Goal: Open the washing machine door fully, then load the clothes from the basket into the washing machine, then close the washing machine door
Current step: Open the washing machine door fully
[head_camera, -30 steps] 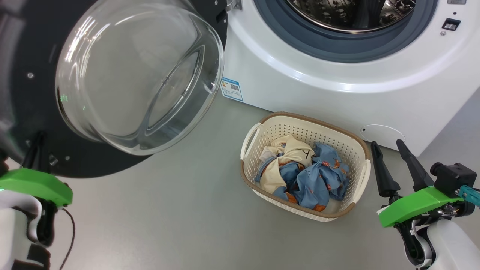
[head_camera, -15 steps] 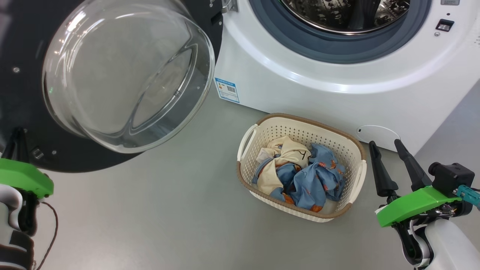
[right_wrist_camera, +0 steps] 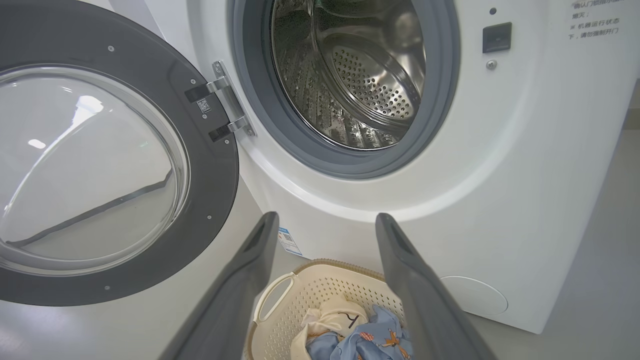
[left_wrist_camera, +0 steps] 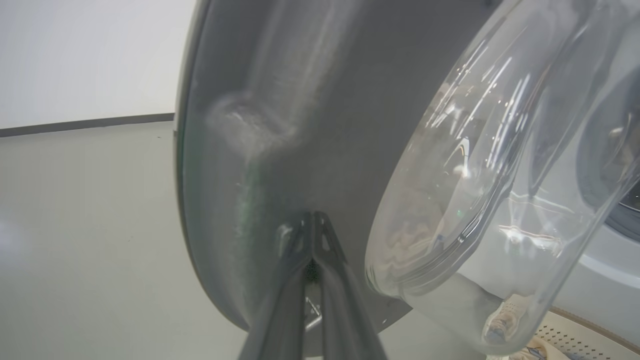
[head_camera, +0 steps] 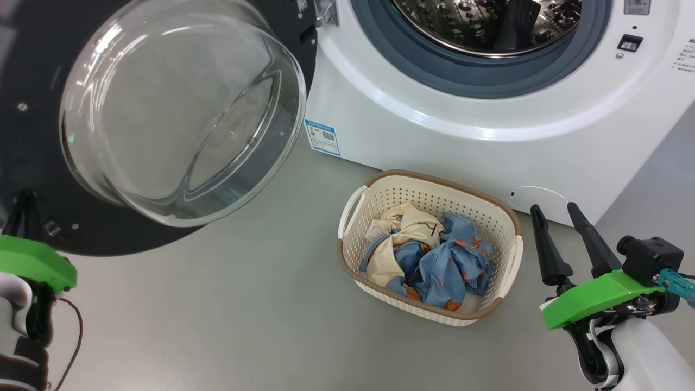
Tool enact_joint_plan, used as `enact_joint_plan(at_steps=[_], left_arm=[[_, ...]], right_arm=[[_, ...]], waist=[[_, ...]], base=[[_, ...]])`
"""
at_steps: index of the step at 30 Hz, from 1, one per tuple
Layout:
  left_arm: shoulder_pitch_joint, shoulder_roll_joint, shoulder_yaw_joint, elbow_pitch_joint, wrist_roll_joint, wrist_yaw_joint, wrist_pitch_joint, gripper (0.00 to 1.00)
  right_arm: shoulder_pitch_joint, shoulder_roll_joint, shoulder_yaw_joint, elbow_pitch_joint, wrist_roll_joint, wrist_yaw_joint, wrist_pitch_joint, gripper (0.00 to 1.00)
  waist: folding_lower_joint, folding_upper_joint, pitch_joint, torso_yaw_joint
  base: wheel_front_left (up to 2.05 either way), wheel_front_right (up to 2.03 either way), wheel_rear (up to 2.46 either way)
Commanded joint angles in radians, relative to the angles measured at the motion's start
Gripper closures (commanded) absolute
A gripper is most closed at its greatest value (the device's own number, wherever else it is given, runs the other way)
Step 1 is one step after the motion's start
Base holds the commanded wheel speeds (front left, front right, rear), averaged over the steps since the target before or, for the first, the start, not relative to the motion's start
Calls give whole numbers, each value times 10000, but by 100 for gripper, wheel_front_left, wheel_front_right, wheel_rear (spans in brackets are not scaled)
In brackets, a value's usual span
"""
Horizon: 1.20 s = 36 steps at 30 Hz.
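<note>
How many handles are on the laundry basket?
2. One white handle on the basket side nearer the washing machine door, the other handle on the side nearer the right pincer. None seems hidden.

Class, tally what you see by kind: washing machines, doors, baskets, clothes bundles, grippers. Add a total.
Washing machine: 1
Washing machine door: 1
Basket: 1
Clothes bundle: 1
Grippers: 2, left gripper and right gripper
Total: 6
</note>
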Motion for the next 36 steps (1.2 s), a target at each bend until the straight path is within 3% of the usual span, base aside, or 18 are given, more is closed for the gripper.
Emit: enact_joint_plan(at_steps=[1,16,17,19,20,36], left_arm=[[-221,710,223,-76,42,-38,-113,100],[943,713,246,-1449,213,-163,-308,100],[1080,684,284,-1693,241,-139,-309,95],[1372,593,351,-2162,286,-77,-310,25],[1522,544,377,-2400,310,-40,-311,0],[3880,-248,213,-6317,392,512,-80,0]], right_arm=[[-68,-16,185,-209,17,58,-122,0],[27,-47,216,-248,83,58,-122,0],[37,-52,221,-253,83,58,-122,0],[58,-53,246,-249,81,58,-122,0],[64,-53,262,-247,82,58,-122,0],[254,-6,576,-363,76,58,-122,0]], waist=[[0,0,-33,-29],[0,0,-238,-389],[0,0,-251,-408],[0,0,-293,-455],[0,0,-312,-484],[0,0,-1019,-1648]], base=[[0,0,0],[0,0,0],[0,0,0],[0,0,0],[0,0,0],[0,0,0]])
